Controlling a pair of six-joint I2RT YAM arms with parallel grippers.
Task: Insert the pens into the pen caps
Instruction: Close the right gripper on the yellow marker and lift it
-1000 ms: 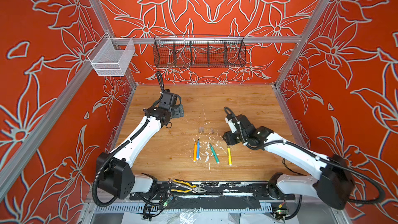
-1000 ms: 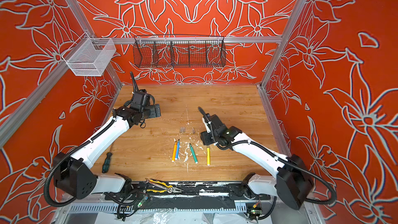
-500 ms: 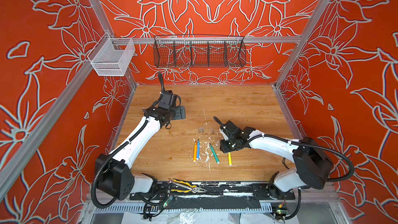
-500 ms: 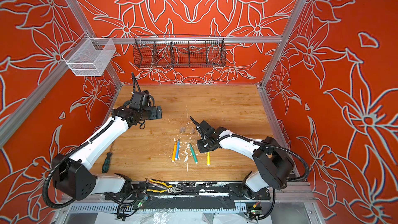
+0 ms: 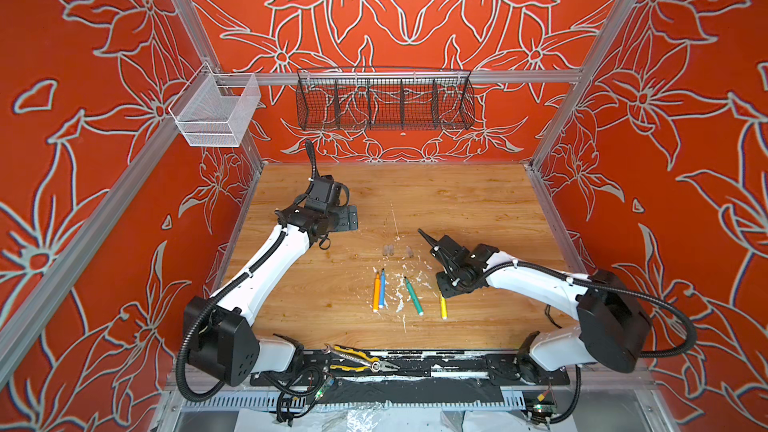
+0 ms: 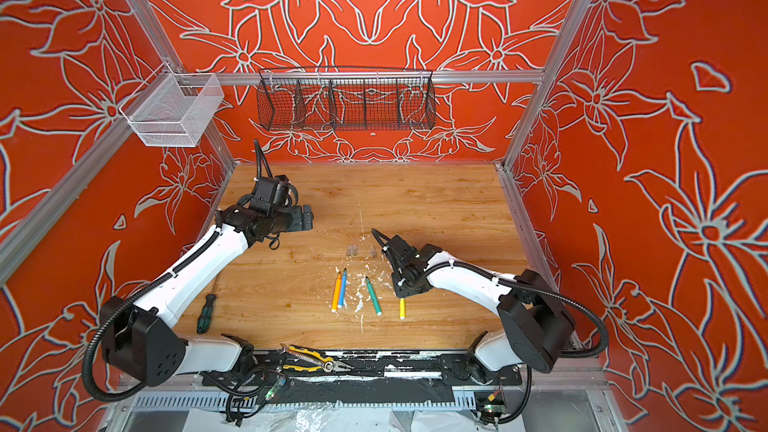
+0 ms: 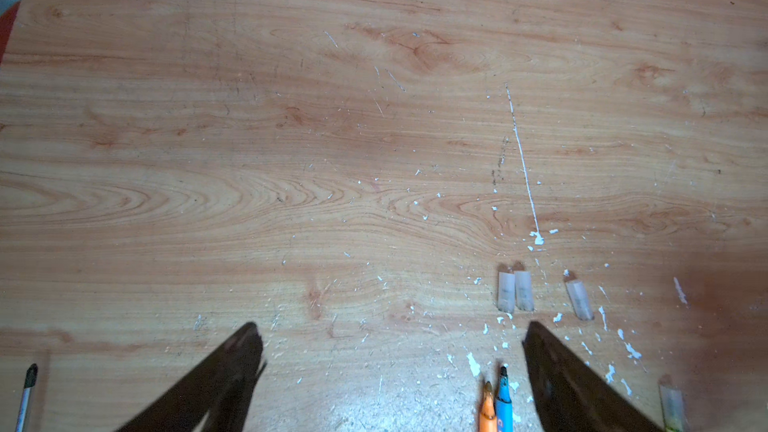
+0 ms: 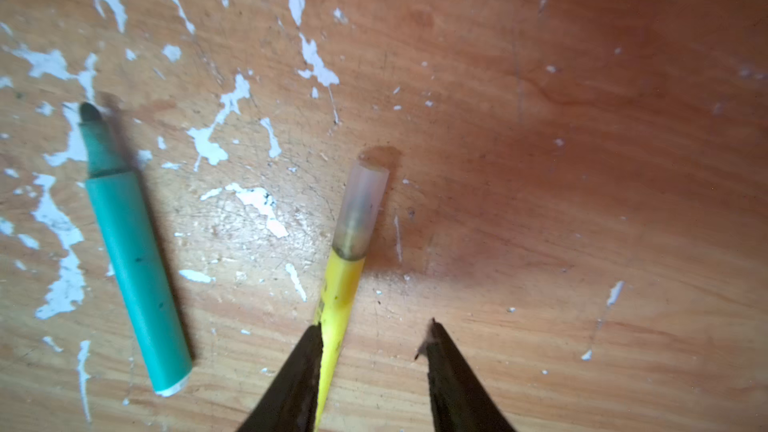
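Four pens lie near the table's middle front in both top views: orange (image 5: 376, 293), blue (image 5: 382, 288), green (image 5: 413, 296) and yellow (image 5: 443, 306). The yellow pen (image 8: 343, 288) wears a clear pen cap (image 8: 361, 209) on its tip. Three loose pen caps lie just behind the pens, two side by side (image 7: 506, 292) (image 7: 523, 290) and a single one (image 7: 579, 299). My right gripper (image 8: 374, 326) is open, low over the yellow pen, which lies against one finger and clear of the other. My left gripper (image 7: 390, 332) hangs wide open and empty above bare wood at the back left (image 5: 351, 218).
White flecks litter the wood around the pens. A dark green-handled screwdriver (image 6: 205, 312) lies at the front left by the left arm. Yellow-and-black pliers (image 5: 361, 363) rest on the front rail. A black wire basket (image 5: 384, 101) hangs on the back rail and a white mesh basket (image 5: 216, 114) on the left rail.
My right gripper has moved from beside the loose caps toward the front, down over the yellow pen. The left arm has hardly shifted.
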